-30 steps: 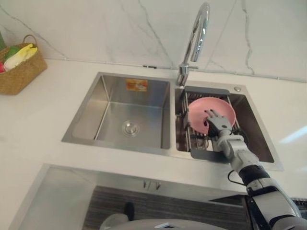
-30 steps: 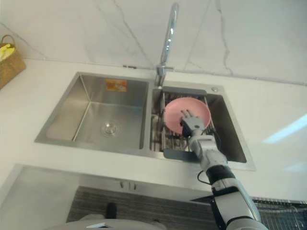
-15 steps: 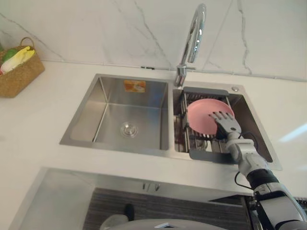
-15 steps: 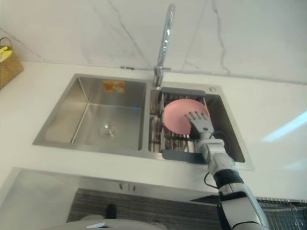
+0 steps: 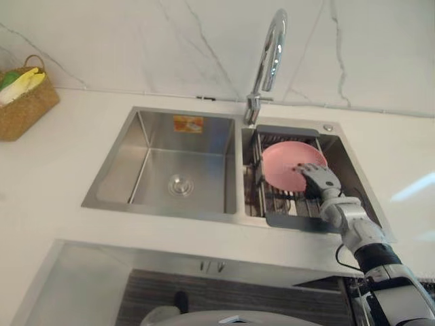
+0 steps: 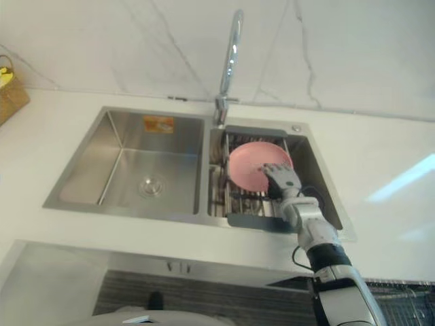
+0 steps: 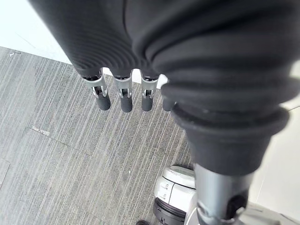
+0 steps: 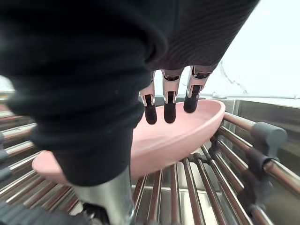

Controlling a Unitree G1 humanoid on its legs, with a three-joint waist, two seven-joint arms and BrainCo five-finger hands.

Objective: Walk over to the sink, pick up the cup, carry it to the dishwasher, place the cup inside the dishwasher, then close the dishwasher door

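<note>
One pink bowl [image 5: 285,163] is leaning tilted on the bars of a drying rack [image 5: 293,219], which is sitting in the right basin of the sink [image 5: 160,209]. My right robot hand [image 5: 318,180] is reaching in from the near right and starting to close on the pink bowl at its right edge. The fingers [image 8: 168,110] are curling over the rim, their dark tips are resting on the inside, and the thumb is going in beneath it. The bowl's lower edge is touching the rack's bars.

Beside it, the left basin is showing a round drain [image 5: 181,185] in its floor and an orange sticker [image 5: 188,123] on its back wall. A chrome faucet [image 5: 270,51] is rising from the back rim between the two basins and arching forward. The white counter [image 5: 54,176] is running all around the sink, and a marble wall [image 5: 136,41] is standing behind it. A woven basket [image 5: 24,105] is sitting at the far left of the counter, near the wall, holding something yellow and green.

My left robot hand [image 7: 122,91] is hanging well away from the sink, above the grey striped floor [image 7: 56,154]. Its fingers are pointing down, loose and straight, holding nothing.
</note>
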